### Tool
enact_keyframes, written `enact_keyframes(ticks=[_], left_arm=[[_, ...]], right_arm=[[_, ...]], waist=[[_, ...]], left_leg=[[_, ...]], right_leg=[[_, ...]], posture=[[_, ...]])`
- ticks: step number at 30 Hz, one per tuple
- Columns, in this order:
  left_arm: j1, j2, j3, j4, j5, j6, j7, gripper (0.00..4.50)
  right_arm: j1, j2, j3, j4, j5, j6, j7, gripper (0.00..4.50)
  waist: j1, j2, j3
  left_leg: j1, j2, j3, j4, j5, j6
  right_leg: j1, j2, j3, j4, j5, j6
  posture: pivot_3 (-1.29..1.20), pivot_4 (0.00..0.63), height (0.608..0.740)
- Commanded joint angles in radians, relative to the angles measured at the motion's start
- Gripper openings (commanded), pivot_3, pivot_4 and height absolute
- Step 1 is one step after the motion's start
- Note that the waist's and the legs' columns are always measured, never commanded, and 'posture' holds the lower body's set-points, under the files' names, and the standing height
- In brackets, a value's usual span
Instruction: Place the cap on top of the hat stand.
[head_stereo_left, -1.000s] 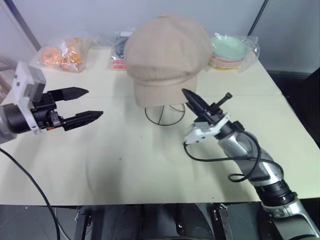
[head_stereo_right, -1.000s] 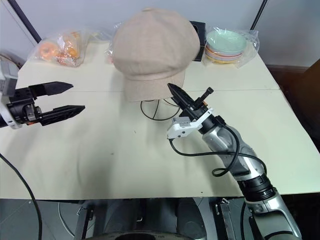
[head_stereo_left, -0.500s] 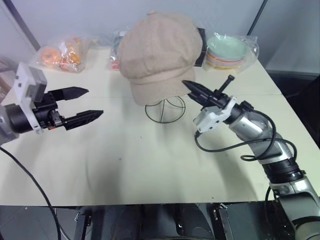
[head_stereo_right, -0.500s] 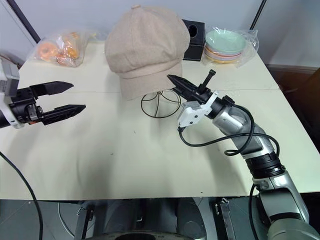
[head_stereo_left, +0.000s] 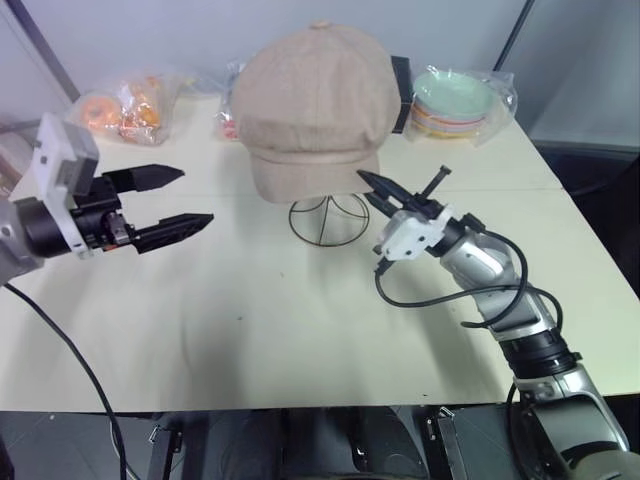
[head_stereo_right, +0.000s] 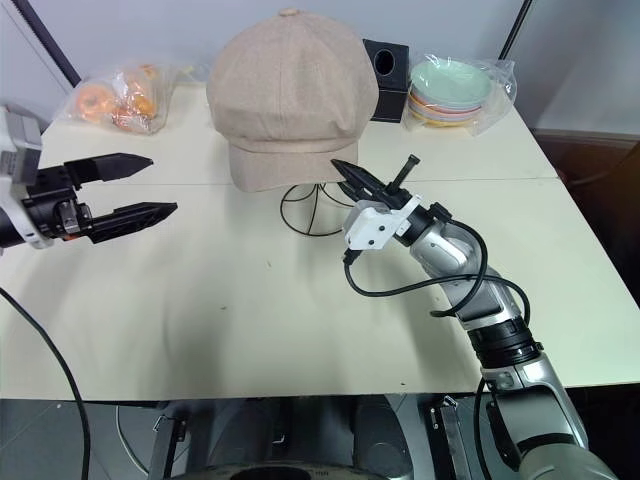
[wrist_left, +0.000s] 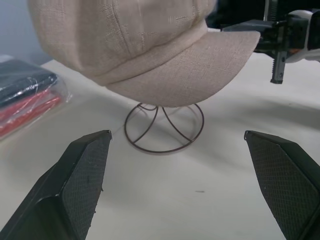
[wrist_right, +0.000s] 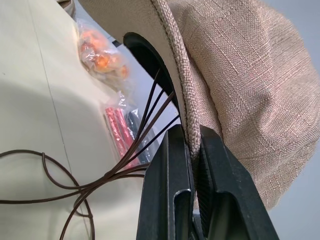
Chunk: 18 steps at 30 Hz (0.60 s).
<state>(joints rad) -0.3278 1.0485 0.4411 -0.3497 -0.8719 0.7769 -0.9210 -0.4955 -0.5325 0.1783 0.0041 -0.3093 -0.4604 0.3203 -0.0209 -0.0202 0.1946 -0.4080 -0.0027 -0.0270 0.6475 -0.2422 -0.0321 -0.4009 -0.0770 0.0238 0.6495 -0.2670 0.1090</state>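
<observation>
Over the last second the cap (head_stereo_left: 315, 105) had tilted and swung back to about level, a little left of the stand's centre: its top button now sat at 12 o'clock on the crown and its brim hung squarely toward 6 o'clock, over the round ring base of the hat stand (head_stereo_left: 331, 219). The black box (head_stereo_right: 383, 66) behind it, hidden a second earlier, had come clear at the cap's 3 o'clock side.

The right gripper (head_stereo_right: 345, 176) had moved in and rolled with the cap, and in the right wrist view it was clenched on the corded edge of the brim, the stand's wire loops running just beside its fingers (wrist_right: 167, 195). The left gripper (head_stereo_left: 180, 198) had barely moved: it waited at 9 o'clock of the stand, well apart from it, jaws spread wide and grasping nothing.

Judging by how it sat, the cap looked nearly placed on the stand, and settling it and letting go of the brim appeared to be all that remained. The bags on the worktop (head_stereo_left: 300, 330) lay as before.
</observation>
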Motion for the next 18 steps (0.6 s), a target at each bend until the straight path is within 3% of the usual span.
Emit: enact_keyframes(ticks=[1, 7, 8, 16, 18], left_arm=[[-0.023, 0.017, 0.000, 0.005, 0.010, -0.011, -0.009, 4.50], [-0.033, 0.012, -0.015, 0.011, 0.018, -0.017, -0.019, 4.50], [-0.032, 0.011, -0.017, 0.011, 0.020, -0.019, -0.020, 4.50], [-0.024, -0.003, -0.027, 0.025, 0.045, -0.039, -0.039, 4.50], [-0.033, -0.007, -0.038, 0.041, 0.056, -0.051, -0.047, 4.50]], right_arm=[[0.016, 0.010, -0.013, -0.027, 0.004, 0.026, 0.010, 1.08], [0.067, -0.012, -0.021, -0.079, -0.028, 0.047, 0.023, 4.24], [0.088, -0.030, -0.031, -0.094, -0.027, 0.048, 0.033, 4.48], [0.284, -0.317, -0.171, -0.233, 0.301, 0.162, 0.382, 4.48], [0.321, -0.394, -0.231, -0.259, 0.449, 0.273, 0.500, 4.48]], waist=[[0.000, 0.000, 0.000], [0.001, 0.000, 0.000], [0.002, 0.000, 0.000], [0.007, 0.000, 0.001], [0.005, 0.000, 0.001]], left_leg=[[0.000, 0.000, 0.000, 0.000, 0.000, 0.000], [0.000, 0.000, 0.000, 0.000, 0.000, 0.000], [0.000, 0.000, 0.000, 0.000, 0.000, 0.000], [0.000, 0.000, 0.000, 0.001, 0.000, 0.000], [0.001, 0.000, 0.000, 0.000, 0.000, 0.000]], right_leg=[[0.000, 0.000, 0.000, 0.000, 0.000, 0.000], [0.000, 0.000, 0.000, 0.000, 0.000, 0.000], [0.000, 0.000, 0.000, 0.000, 0.000, 0.000], [0.002, -0.001, 0.000, -0.002, -0.001, -0.002], [0.003, -0.001, 0.000, -0.002, -0.001, -0.002]], posture=[[0.00, 0.150, 0.740], [0.00, 0.150, 0.740], [0.00, 0.150, 0.740], [0.00, 0.150, 0.740], [0.00, 0.150, 0.740]])
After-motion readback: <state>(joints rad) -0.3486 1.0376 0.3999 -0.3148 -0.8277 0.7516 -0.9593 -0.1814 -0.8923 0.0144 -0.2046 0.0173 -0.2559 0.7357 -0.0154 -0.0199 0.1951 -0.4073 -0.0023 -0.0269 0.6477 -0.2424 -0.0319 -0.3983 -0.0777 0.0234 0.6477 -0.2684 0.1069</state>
